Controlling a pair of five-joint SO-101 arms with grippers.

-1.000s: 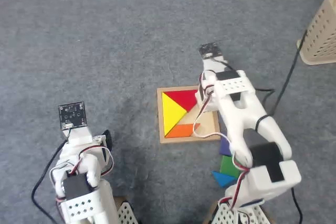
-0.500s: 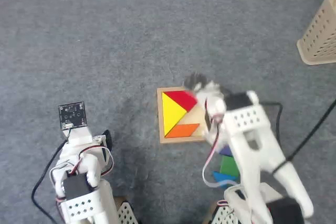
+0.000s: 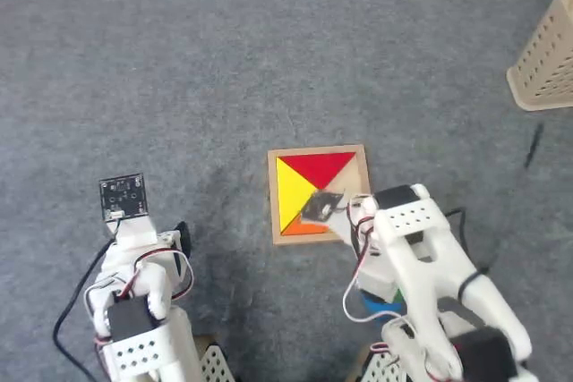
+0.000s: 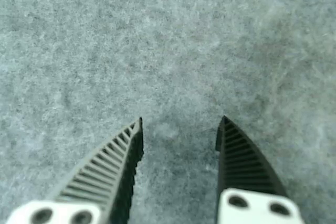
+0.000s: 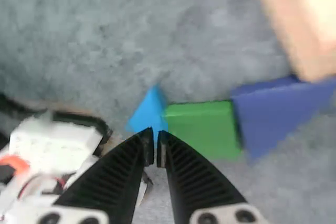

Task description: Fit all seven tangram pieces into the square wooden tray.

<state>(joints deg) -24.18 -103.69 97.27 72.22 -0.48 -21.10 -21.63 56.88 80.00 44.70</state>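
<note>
The square wooden tray [image 3: 363, 160] lies mid-table and holds a red triangle [image 3: 318, 167], a yellow triangle [image 3: 293, 192] and an orange piece [image 3: 303, 228]. My right arm [image 3: 412, 230] reaches over the tray's near right corner and hides that part. In the right wrist view my right gripper [image 5: 156, 139] is shut with nothing in it, just short of a light blue triangle [image 5: 149, 111]. A green square [image 5: 202, 127] and a dark blue triangle [image 5: 278, 108] lie beside that triangle on the carpet, with the tray's corner [image 5: 294, 19] beyond. My left gripper [image 4: 178, 129] is open over bare carpet.
A beige slatted basket [image 3: 546, 51] stands at the far right edge of the table. My left arm [image 3: 134, 266] sits at the near left. Grey carpet covers the table, with wide free room to the left of and behind the tray.
My right arm has pulled back from the tray's far right side towards its base and now points down at the loose pieces. The left arm has not moved.
</note>
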